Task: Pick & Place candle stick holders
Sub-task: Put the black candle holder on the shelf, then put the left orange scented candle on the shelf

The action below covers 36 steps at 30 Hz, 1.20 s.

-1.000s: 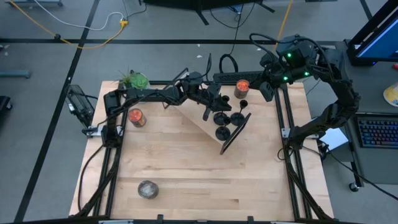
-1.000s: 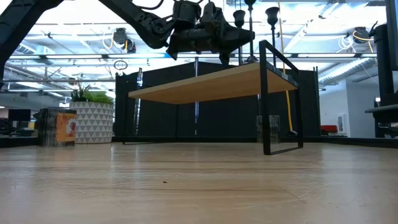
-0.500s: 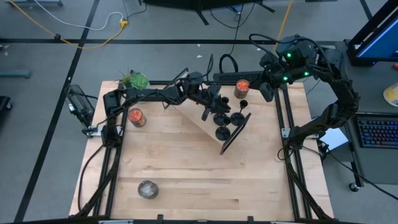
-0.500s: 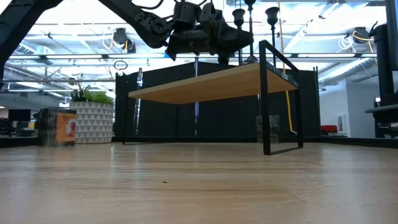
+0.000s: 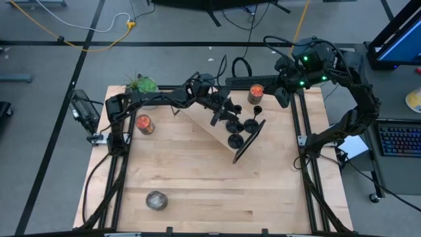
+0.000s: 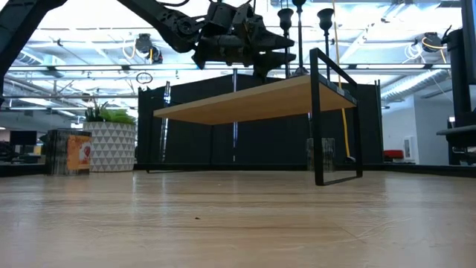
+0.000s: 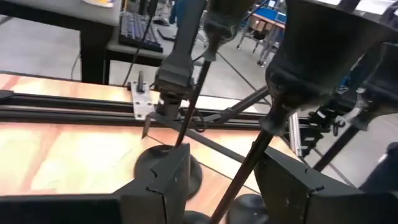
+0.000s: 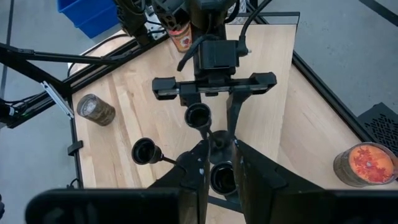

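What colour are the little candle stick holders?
Black, all three candle stick holders; the right wrist view shows them best.

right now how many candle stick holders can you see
3, all on the small raised shelf at the table's back: one between the left gripper's open fingers, one beside it, one nearer the front.
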Tool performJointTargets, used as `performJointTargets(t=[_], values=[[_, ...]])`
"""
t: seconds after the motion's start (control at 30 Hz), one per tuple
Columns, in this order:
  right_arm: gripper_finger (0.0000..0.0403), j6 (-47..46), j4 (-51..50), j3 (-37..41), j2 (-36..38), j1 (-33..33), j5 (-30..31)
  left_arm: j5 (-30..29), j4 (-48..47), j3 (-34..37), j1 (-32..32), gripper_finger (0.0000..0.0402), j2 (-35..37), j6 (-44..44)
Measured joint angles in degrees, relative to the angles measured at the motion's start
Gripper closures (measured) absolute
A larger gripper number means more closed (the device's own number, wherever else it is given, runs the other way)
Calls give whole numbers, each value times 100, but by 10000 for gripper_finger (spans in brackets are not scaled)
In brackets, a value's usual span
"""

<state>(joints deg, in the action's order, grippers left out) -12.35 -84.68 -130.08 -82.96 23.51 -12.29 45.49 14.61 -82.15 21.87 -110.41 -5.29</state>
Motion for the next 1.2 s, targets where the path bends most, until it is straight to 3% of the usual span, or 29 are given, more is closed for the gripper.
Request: performJointTargets(t=[0.43, 0.67, 1.03, 1.2], values=[[344, 108, -2, 0, 0, 0, -149, -33, -953, -2, 15, 217, 354, 123], [344, 177, -7, 0, 3, 0, -153, -320, -2245, 0, 17, 217, 797, 358], [345, 873, -156, 0, 166, 0, -123, -1886, -4650, -2, -172, 218, 1723, 97], [380, 1038, -156, 0, 461, 0, -118, -2635, -5595, -2, -473, 218, 2048, -264]])
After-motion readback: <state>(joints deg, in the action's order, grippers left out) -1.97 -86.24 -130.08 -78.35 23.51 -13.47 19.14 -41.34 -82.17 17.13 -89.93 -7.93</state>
